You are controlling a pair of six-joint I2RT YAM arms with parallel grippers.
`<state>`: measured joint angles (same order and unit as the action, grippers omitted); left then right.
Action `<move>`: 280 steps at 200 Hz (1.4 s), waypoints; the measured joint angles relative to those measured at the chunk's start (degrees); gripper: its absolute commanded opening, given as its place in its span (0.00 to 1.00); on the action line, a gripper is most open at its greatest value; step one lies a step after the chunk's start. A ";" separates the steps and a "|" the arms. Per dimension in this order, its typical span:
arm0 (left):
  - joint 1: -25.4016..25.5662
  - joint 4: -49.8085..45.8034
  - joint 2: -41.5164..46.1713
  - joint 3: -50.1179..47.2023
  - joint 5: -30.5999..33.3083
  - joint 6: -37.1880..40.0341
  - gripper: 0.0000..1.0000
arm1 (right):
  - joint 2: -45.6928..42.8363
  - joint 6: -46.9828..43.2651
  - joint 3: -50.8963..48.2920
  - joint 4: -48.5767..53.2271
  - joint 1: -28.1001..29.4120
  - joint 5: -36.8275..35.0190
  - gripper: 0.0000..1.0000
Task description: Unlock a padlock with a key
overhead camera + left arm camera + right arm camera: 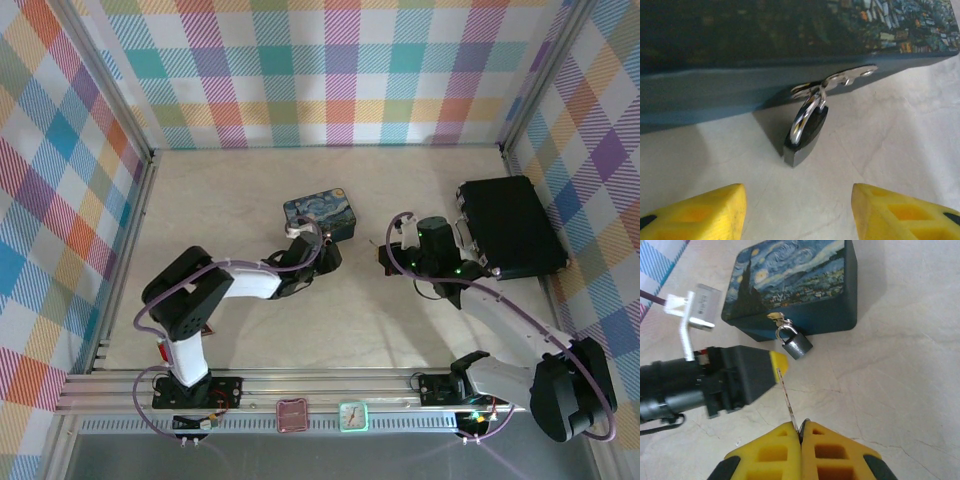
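Note:
The small dark grey padlock (805,135) hangs by its silver shackle from the hasp of the blue starry-night tin (740,85), its body resting on the table. From the right wrist view the padlock (797,345) sits at the tin's front wall. My left gripper (797,212) is open, its yellow fingers (705,212) on either side a short way in front of the lock. My right gripper (801,427) is shut on the key (786,395). The thin blade points toward the padlock and ends beside the left gripper's yellow fingertip (779,361), short of the lock.
The blue tin (320,212) sits mid-table, with the left gripper (325,252) just in front of it and the right gripper off to its right. A black case (510,225) lies at the right. Plaid walls (60,200) enclose the table. A small clock (353,415) rests on the front rail.

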<state>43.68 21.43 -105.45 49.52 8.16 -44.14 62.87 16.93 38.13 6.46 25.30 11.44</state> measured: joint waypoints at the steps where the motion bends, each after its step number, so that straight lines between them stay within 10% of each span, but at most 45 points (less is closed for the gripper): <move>1: 0.04 0.04 -0.11 0.09 0.13 0.00 0.58 | -0.04 0.00 0.00 -0.02 0.00 0.02 0.00; 116: 0.57 8.17 -10.49 7.69 12.44 0.26 0.40 | -0.98 1.81 -1.40 -1.31 -0.81 3.34 0.00; 217: -6.88 24.48 -16.11 7.65 -5.66 -1.68 0.00 | 1.36 3.74 -1.40 -3.54 -1.42 5.16 0.00; 280: -10.34 30.80 -14.34 4.07 -14.16 -9.33 0.00 | 8.46 6.62 -1.75 -7.45 -3.52 7.85 0.00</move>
<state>33.34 52.23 -119.79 53.58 -6.00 -53.47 71.33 23.55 36.38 -0.99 21.78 19.29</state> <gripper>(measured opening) 0.146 0.046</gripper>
